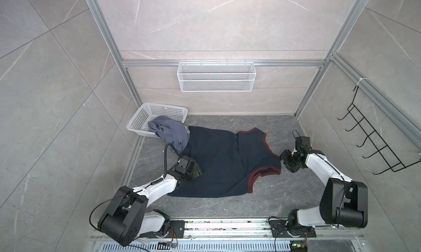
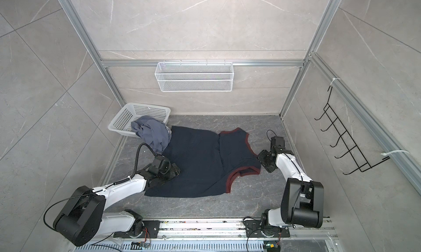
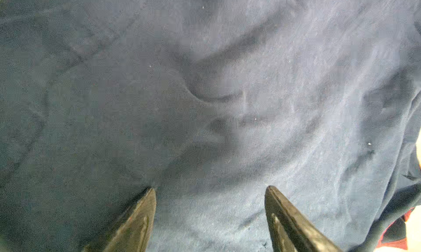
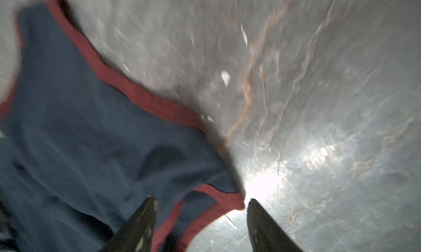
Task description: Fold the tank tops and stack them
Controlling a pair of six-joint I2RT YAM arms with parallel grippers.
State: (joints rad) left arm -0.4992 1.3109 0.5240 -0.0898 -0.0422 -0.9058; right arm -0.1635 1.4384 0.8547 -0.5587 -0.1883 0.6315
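Both top views: navy top (image 1: 216, 162) spread mid bench (image 1: 227, 207), shoulders toward 3 o'clock; grey top (image 1: 169, 132) bunched at its 10 o'clock, spilling from basket (image 1: 142, 119). Left wrist: left jaws wide, tips on navy cloth, nothing pinched. Right wrist, blurred: right jaws apart astride red strap tip (image 4: 230, 200), a detail the arm hides from above. Best seat strap deep before closing; left should pin the 9 o'clock end.

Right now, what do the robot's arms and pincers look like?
The left arm and right arm have white links, bulky black joints and looping black cables. The left gripper and right gripper each end in two dark, tapering fingers.
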